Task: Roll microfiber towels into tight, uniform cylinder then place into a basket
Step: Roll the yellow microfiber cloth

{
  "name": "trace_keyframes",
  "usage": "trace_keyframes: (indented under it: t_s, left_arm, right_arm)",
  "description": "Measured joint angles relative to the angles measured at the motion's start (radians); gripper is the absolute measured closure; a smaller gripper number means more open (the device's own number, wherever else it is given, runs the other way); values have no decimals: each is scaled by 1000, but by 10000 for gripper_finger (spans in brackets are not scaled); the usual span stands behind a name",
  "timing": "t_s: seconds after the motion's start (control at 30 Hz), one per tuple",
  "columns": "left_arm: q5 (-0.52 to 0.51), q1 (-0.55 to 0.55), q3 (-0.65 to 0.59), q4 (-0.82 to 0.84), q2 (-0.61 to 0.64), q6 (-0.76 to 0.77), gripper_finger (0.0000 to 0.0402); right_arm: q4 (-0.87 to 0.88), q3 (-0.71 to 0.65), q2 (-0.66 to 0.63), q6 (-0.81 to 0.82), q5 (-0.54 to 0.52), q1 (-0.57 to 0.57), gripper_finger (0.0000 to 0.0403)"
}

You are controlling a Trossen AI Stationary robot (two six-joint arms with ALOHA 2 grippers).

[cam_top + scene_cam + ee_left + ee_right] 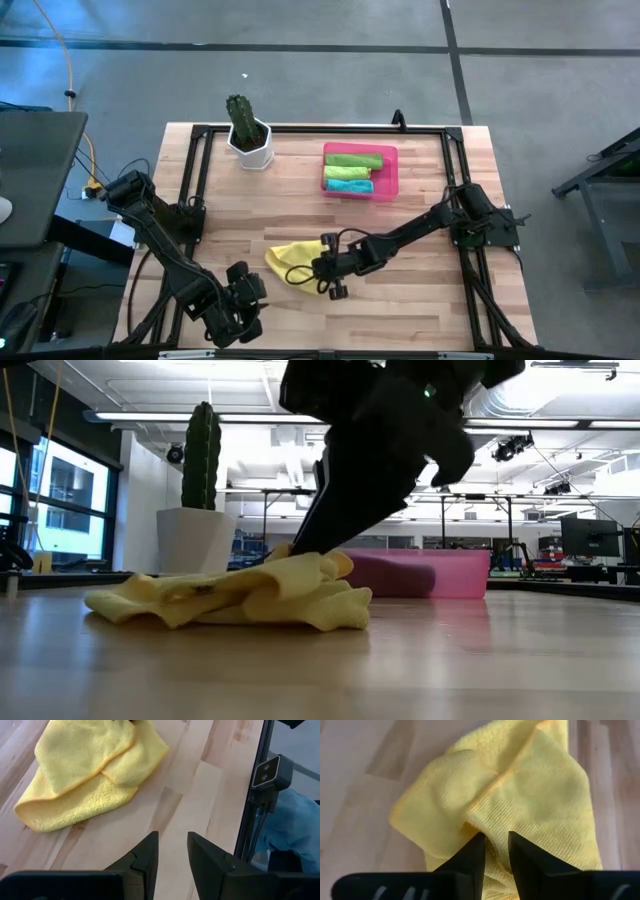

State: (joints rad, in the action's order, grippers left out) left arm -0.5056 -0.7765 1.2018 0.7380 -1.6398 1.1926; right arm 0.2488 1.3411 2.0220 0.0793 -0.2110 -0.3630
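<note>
1. Yellow towel: crumpled and unrolled on the table, well apart from the basket; judged the last one to roll.
2. Pink basket: already holds rolled towels, green and teal visible.
3. Right gripper: over the towel's edge, fingers narrowly parted, clamping nothing.
4. Left gripper: waits near the table's front edge, narrowly open, empty.
5. Wooden table; cactus pot; grey floor.
</note>
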Motion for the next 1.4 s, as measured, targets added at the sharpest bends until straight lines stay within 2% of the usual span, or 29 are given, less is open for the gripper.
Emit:
trace_keyframes:
  t_s: [0.2, 0.3, 0.5, 0.67, 0.97, 1.07, 1.23, 1.4]
  left_arm:
    - [-22, 0, 0, 0, 0, 0, 308]
    - [-34, 0, 0, 0, 0, 0, 308]
    - [-33, 10, 0, 0, 0, -1, 308]
    - [-32, 14, 0, 0, 0, -10, 308]
    - [-30, 24, 0, 0, 0, -19, 308]
    - [-30, 25, 0, 0, 0, -19, 308]
    - [-30, 24, 0, 0, 0, -19, 308]
    - [-30, 24, 0, 0, 0, -23, 308]
  right_arm:
    - [-51, -16, 0, -45, -72, 0, 323]
    - [-87, -15, 0, -85, -76, 0, 323]
    - [-93, -15, 0, -140, -57, 0, 323]
    - [-93, -15, 0, -148, 32, 0, 323]
    - [-93, -15, 0, -151, 29, 5, 324]
    - [-92, -15, 0, -161, 29, 5, 340]
    - [-85, -15, 0, -167, 28, 5, 395]
    - [-59, -15, -19, -132, 6, 5, 398]
